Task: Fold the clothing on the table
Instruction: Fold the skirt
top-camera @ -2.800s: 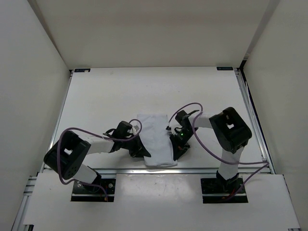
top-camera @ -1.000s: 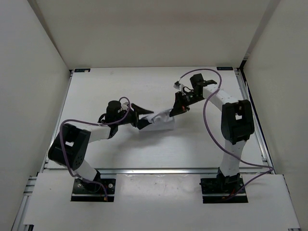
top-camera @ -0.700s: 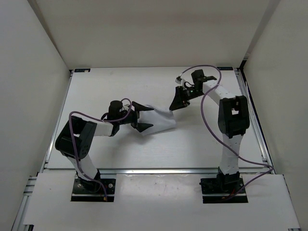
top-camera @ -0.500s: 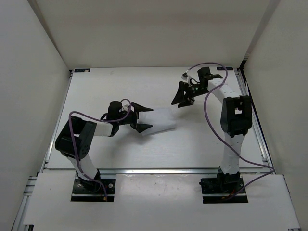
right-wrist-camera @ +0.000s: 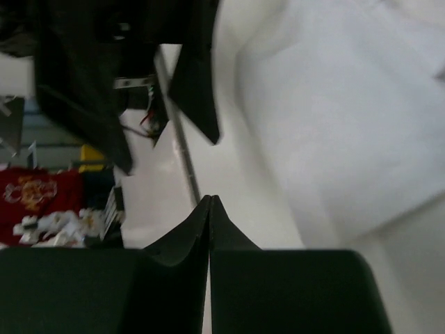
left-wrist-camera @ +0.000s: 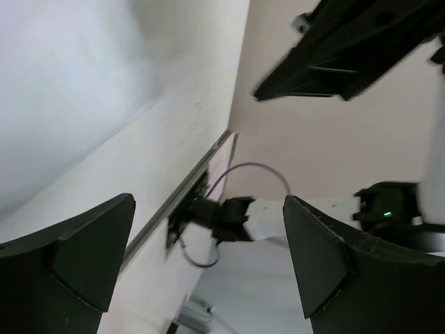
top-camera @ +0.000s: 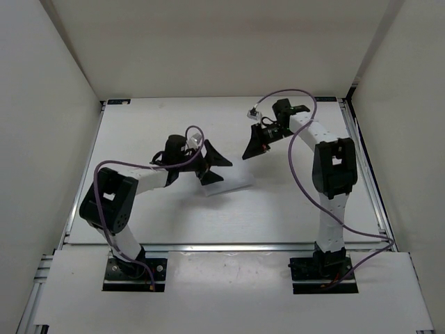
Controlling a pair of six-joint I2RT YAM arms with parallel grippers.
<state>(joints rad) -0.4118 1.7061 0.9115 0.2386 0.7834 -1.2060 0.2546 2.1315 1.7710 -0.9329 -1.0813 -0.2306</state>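
So at that moment, working outward from the arm bases: the near stretch of the large matte white table (top-camera: 174, 216) was bare, and the thin pale grey-lavender clothing (top-camera: 238, 179) lay flat around mid-table, a little right of centre, as a small, neat rectangle. It looked like it was doubled over on itself, though I couldn't count the layers from the overhead camera.

The left gripper (top-camera: 222, 172) was at the cloth's left edge with its fingers spread wide and nothing between them. Its wrist cam confirmed that, just air and the other arm showing through the gap. A bit farther back, the right gripper (top-camera: 247, 154) hung just past the cloth's far right corner, fingers pressed tight together and pinching nothing.

My read was that we were in the gap between folds, or at the end of the job. The next move called for deciding if the rectangle needed one more fold. If so, I'd need both grippers low on one edge, and the right one opened first
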